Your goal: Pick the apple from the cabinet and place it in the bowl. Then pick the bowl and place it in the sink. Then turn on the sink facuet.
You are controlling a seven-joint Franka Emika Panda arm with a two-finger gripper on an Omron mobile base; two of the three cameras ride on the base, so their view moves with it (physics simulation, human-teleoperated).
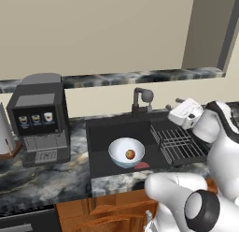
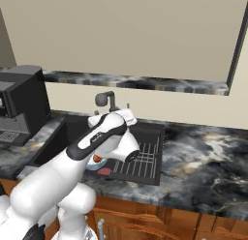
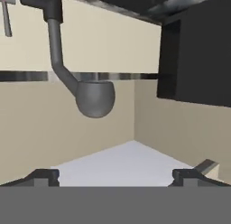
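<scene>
The white, blue-tinted bowl [image 1: 116, 148] sits in the black sink [image 1: 100, 132], left of its ridged rack [image 1: 179, 144]. The orange-red apple [image 1: 130, 154] lies inside the bowl. The dark grey arched faucet [image 1: 142, 97] [image 2: 105, 99] stands at the sink's back edge. My gripper [image 1: 173, 110] [image 2: 127, 114] hovers just right of the faucet, above the rack, pointing toward it. In the rolled hand view the faucet's rounded head [image 3: 93, 98] is straight ahead, beyond my open gripper [image 3: 116, 178], which holds nothing. My arm hides most of the bowl in the right base view.
A boxy coffee machine [image 1: 39, 118] stands on the marble counter left of the sink. A small red object [image 1: 141, 165] lies on the sink floor by the bowl. The brown wood cabinet [image 1: 105, 208] is below the counter's front edge.
</scene>
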